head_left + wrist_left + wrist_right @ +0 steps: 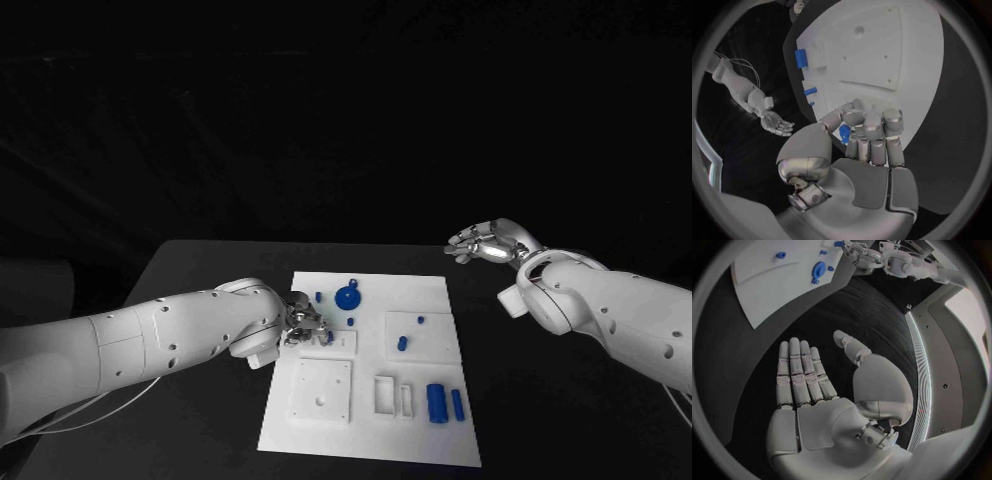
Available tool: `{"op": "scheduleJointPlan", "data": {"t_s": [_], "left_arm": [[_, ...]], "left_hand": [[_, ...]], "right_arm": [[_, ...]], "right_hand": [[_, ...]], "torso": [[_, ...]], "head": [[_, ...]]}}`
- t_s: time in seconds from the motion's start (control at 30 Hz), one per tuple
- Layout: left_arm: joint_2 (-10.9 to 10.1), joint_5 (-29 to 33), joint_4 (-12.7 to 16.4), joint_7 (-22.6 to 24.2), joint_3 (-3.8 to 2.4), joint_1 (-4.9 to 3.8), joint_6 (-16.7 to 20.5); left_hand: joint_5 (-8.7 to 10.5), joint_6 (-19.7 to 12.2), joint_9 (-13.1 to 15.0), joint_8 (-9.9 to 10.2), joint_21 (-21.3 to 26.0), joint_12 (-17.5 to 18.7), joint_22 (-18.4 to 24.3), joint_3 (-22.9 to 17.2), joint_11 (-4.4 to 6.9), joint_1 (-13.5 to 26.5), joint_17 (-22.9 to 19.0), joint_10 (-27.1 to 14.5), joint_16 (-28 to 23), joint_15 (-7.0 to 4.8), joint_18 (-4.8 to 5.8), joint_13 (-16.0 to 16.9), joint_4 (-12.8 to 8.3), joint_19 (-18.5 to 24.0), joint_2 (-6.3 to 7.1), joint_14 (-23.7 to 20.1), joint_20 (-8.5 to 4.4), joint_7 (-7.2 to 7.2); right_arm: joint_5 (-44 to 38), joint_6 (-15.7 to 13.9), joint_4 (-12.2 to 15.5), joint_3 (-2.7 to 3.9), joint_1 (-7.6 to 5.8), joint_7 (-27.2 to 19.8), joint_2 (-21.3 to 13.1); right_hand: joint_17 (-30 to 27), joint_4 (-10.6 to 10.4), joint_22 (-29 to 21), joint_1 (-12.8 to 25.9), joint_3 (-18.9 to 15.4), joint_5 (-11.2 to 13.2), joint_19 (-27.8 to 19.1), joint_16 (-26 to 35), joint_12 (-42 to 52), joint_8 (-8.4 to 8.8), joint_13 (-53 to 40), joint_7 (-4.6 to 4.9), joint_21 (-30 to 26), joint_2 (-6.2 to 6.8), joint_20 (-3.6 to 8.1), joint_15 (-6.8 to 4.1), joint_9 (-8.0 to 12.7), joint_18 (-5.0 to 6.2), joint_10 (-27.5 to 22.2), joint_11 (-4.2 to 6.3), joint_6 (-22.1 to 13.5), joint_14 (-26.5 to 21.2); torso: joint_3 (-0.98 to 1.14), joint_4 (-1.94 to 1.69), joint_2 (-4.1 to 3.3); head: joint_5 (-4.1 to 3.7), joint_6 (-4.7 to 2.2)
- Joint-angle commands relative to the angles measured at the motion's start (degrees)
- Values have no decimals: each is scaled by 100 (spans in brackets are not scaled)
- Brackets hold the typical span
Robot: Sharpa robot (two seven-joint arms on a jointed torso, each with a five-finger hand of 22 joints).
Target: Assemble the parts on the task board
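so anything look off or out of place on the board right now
Nothing stands out. The task board lies flat, blue parts sit on it, the left hand works at its edge, and the right hand hovers open off the board.

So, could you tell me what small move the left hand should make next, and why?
Probably lower the left hand a little toward the task board and seat its small blue part. The fingers already curl round that part above the board, while the right hand hangs open off to the side.
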State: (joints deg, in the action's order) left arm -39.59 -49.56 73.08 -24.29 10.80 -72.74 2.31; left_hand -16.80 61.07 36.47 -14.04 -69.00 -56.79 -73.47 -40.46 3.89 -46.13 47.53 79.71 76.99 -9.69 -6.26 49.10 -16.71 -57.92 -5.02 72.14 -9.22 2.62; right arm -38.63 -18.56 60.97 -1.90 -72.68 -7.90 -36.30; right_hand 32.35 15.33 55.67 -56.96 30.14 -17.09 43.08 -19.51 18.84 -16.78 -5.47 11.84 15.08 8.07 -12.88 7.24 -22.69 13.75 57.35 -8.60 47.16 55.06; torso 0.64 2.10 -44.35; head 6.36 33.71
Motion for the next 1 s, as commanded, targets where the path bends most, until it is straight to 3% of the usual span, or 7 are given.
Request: {"op": "scheduleJointPlan", "data": {"t_s": [0.03,0.53,0.8,0.87,1.0], "left_arm": [[-17,115,37,33,-23,-11,-96],[-48,221,41,135,-42,-16,-217],[-81,214,44,75,-42,-17,-200],[-99,161,61,61,-42,-16,-221],[-109,-8,84,14,-42,-16,-252]], "left_hand": [[-16,62,13,-35,-28,-29,-11,-4,4,-18,10,29,25,-38,-61,-10,4,35,-35,6,-545,2],[-42,75,11,-39,-34,-30,-16,-22,8,-23,11,31,28,-42,-61,-12,2,42,-35,5,-546,-3],[-38,72,5,-34,-36,-26,-18,-18,6,-5,10,28,26,-42,-57,-15,12,45,0,0,-545,-1],[-48,79,3,-35,-40,-26,-20,21,4,51,10,29,27,-38,-51,-17,21,45,123,-1,-542,1],[308,98,0,-43,-37,-18,2,306,12,378,2,40,23,-45,-40,-30,214,3,829,11,-539,-8]], "right_arm": [[-29,103,9,0,7,-24,-2],[-383,144,222,-2,32,-24,-39],[-383,142,181,-2,32,-23,-37],[-383,141,178,-3,33,-24,-41],[-383,139,179,-4,35,-23,-46]], "right_hand": [[-6,3,7,28,-41,-40,-23,22,-32,-30,9,-13,-35,15,-4,31,8,80,44,-7,-39,-17],[-3,28,15,-20,-24,-27,-20,23,-27,-40,26,-20,-40,-8,-6,27,11,88,55,-3,-27,-15],[-3,32,16,-23,-26,-21,-20,24,-27,-42,30,-20,-42,-3,-9,28,12,88,56,-3,-26,-15],[-3,32,17,-20,-28,-20,-20,24,-27,-42,31,-19,-42,-1,-10,28,12,88,57,-3,-26,-15],[-3,32,17,-19,-29,-21,-20,25,-27,-41,33,-19,-43,1,-11,28,13,88,57,-4,-26,-15]], "torso": [[-2,-4,7],[-5,2,-1],[-4,-1,1],[-5,3,0],[-3,4,0]], "head": [[6,-4],[15,-28],[19,-37],[18,-38],[15,-34]]}}
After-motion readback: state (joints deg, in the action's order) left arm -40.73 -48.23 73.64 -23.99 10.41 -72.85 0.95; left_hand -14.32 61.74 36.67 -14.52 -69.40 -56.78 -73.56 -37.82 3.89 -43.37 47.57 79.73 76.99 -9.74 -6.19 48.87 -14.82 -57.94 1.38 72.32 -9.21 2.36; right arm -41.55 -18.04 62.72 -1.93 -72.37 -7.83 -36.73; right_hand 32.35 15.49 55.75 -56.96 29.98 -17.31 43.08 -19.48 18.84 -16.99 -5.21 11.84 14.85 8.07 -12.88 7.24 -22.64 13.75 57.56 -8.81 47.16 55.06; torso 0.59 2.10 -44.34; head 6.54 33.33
